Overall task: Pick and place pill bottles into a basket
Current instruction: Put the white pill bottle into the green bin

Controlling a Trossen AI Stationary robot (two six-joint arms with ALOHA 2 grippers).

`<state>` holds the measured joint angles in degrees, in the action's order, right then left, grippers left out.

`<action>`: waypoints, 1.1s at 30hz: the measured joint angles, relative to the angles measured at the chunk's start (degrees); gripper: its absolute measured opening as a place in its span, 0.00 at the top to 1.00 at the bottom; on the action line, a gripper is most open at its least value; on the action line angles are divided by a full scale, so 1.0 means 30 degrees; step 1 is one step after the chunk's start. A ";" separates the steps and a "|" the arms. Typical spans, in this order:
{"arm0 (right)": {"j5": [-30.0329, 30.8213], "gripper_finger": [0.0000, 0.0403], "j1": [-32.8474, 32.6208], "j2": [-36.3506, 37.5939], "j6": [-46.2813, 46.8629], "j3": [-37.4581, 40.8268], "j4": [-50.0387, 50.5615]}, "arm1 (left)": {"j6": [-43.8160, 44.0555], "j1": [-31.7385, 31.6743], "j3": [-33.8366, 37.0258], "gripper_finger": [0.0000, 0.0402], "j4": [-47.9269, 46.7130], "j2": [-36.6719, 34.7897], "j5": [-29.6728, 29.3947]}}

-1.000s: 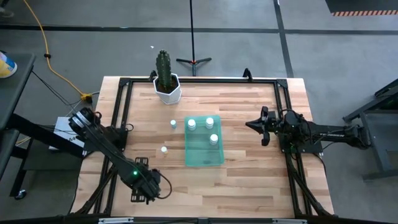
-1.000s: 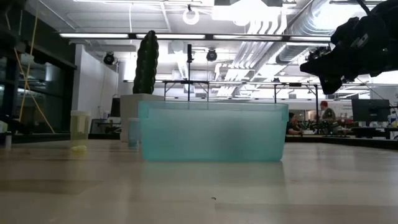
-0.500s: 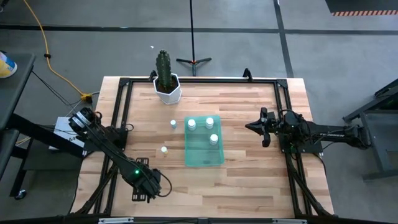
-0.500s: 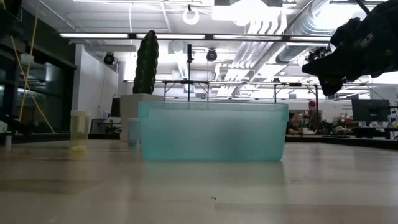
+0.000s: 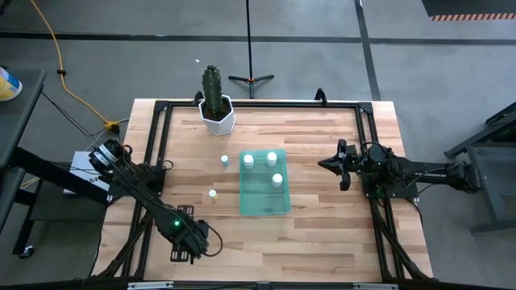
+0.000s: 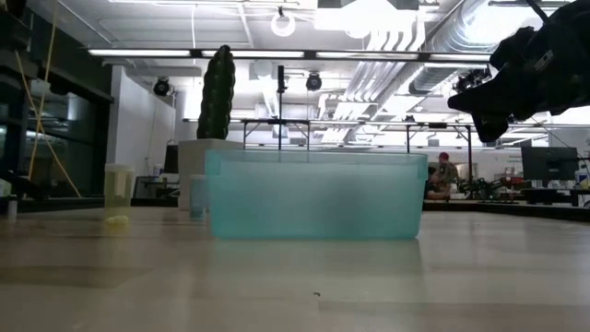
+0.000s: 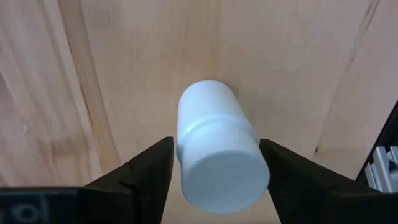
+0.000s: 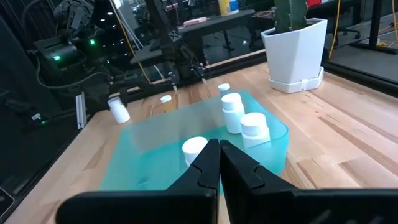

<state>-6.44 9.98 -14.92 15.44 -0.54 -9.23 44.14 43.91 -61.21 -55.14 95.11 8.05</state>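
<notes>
Left wrist view | pill bottle point(image 7: 221, 149) apparently standing, cap toward camera

Left tool point(image 7: 214, 168) low at the table's near-left corner, fingers apart; right tool point(image 8: 219, 163) closed, raised

left gripper shifting at the near left corner

the left gripper point(image 5: 192, 239) is sitting a touch nearer the table's middle than a second ago. behind the table, a person point(image 6: 443, 174) is standing in a different spot than before.
</notes>
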 joint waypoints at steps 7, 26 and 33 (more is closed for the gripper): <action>-0.0038 1.00 0.0005 -0.0005 0.0044 0.0000 0.0000 | -0.0132 -0.0002 0.0000 0.38 0.0032 0.0000 -0.0845; -0.0138 1.00 0.0007 -0.0005 0.0044 0.0000 0.0005 | -0.1767 -0.1711 -0.1458 0.46 -0.1675 0.0000 0.0605; -0.0138 1.00 0.0007 -0.0005 0.0022 0.0000 0.0007 | -0.5677 -0.4503 -0.5166 0.46 -0.4360 0.0000 -0.0006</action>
<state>-6.85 10.00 -14.93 15.51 -0.54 -9.21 27.11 30.40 -76.71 -68.22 95.11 8.04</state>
